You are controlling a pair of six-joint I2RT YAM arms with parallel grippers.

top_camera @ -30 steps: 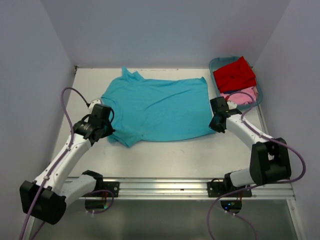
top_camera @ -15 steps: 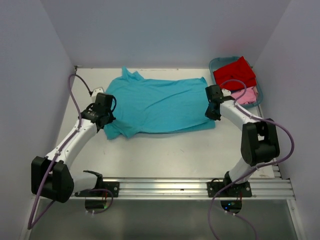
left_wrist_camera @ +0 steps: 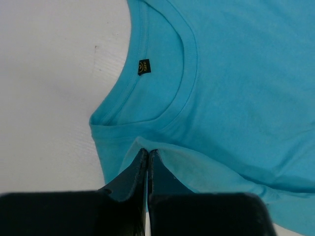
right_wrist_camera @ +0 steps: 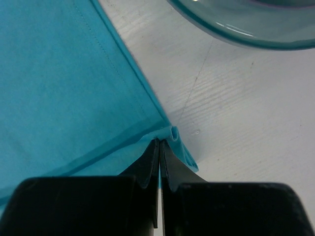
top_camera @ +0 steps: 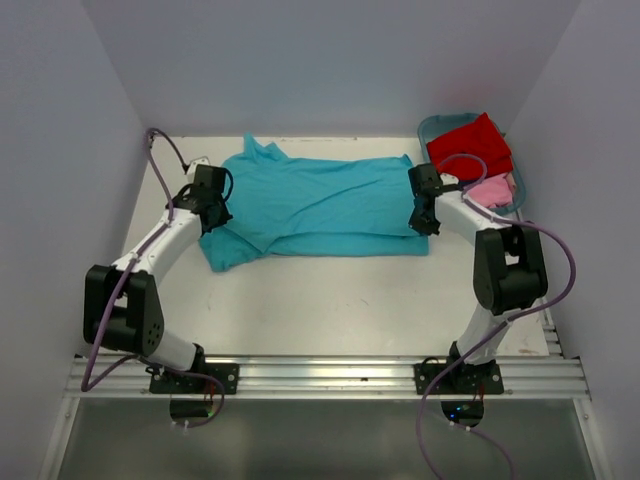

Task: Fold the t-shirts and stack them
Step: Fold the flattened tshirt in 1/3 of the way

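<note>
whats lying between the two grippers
Only the turquoise t-shirt, spanning from the left gripper to the right gripper, both shut on it; seen in the top view.

Open table [top_camera: 330,300] nearside of turquoise t-shirt [top_camera: 320,200]; tub [top_camera: 424,130] blocks far right.

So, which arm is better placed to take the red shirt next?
Probably right: its jaws, shut on the turquoise shirt, sit beside the tub with the red shirt; the left jaws hold the collar end.
</note>
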